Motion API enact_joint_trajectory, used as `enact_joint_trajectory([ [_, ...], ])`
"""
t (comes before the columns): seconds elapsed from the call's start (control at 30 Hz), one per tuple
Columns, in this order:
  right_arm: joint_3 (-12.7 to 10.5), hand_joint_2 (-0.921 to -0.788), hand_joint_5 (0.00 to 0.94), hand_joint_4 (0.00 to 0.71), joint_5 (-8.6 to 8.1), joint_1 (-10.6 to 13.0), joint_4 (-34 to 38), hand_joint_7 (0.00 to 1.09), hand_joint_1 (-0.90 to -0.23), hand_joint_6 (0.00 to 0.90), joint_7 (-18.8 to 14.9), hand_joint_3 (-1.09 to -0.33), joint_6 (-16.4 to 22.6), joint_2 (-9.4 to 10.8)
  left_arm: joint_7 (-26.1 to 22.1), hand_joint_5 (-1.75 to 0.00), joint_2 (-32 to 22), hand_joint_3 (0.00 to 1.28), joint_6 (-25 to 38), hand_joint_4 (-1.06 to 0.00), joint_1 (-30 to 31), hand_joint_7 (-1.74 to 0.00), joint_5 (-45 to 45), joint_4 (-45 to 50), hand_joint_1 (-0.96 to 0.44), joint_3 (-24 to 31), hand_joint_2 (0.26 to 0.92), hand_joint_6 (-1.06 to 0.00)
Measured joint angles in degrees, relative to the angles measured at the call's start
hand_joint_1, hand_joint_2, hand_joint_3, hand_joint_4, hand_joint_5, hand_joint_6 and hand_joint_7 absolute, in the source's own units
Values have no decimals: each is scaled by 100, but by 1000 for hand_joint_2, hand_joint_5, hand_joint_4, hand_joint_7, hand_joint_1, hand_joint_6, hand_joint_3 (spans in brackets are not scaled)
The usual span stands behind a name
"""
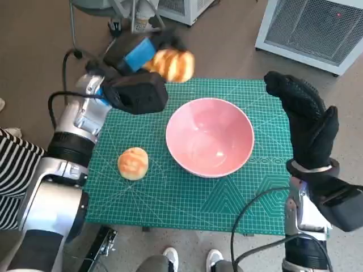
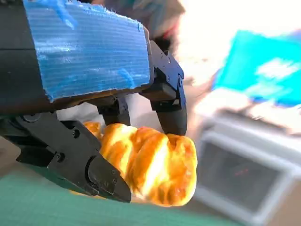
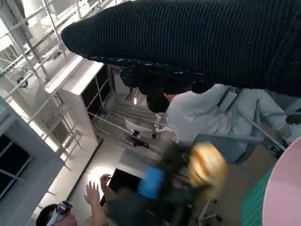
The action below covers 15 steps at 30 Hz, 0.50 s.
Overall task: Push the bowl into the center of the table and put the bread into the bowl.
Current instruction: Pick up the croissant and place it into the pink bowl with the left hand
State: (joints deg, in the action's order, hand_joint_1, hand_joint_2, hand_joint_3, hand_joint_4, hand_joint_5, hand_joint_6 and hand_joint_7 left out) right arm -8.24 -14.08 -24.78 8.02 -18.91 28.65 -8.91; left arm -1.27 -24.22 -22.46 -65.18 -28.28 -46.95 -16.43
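I see the green gridded cutting mat (image 1: 187, 198) carrying the round pink bowl (image 1: 209, 136) near its middle. My gloved right hand (image 1: 306, 116) hovers spread beside it. My blue-taped left hand (image 1: 136, 56) pinches 1 golden bread roll (image 1: 173, 64) above the far edge; a 2nd roll (image 1: 133, 163) lies left of the bowl.

Your left arm reaches up along the left side of the scene to the far left. Its left robot hand (image 1: 140, 56) is raised there with the blue-taped back turned up, and its black fingers (image 2: 170, 101) are closed around a bread roll (image 1: 173, 64); the left wrist view shows fingers pressing the roll from both sides. Your right arm rises from the near right. The gloved right robot hand (image 1: 303, 116) is lifted at the right side, fingers stretched out toward the far side and grasping nothing.
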Motion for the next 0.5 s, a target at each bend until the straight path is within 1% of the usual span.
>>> enact_joint_trajectory([
  [0.2, -8, -921, 6, 214, -109, 4, 1, 420, -700, 131, -46, -719, 0, -1, -34, -1080, 32, 110, -208, -658, 440, -1338, -91, 719, 2, -104, 921, -560],
  [0.27, -9, -921, 5, 214, -138, 8, 1, 420, -700, 131, -54, -719, 0, -1, -35, -1083, 50, 108, -257, -662, 556, -1334, -128, 814, 2, -154, 921, -558],
  [0.4, -10, -921, 5, 214, -145, 23, 1, 420, -700, 131, -64, -719, 0, -2, -36, -1091, 96, 107, -345, -669, 749, -1325, -265, 894, 2, -278, 921, -552],
  [0.5, -14, -921, 5, 214, -146, 41, 0, 420, -700, 131, -68, -719, 1, -2, -39, -1130, 151, 118, -444, -660, 847, -1314, -343, 894, 1, -375, 921, -535],
])
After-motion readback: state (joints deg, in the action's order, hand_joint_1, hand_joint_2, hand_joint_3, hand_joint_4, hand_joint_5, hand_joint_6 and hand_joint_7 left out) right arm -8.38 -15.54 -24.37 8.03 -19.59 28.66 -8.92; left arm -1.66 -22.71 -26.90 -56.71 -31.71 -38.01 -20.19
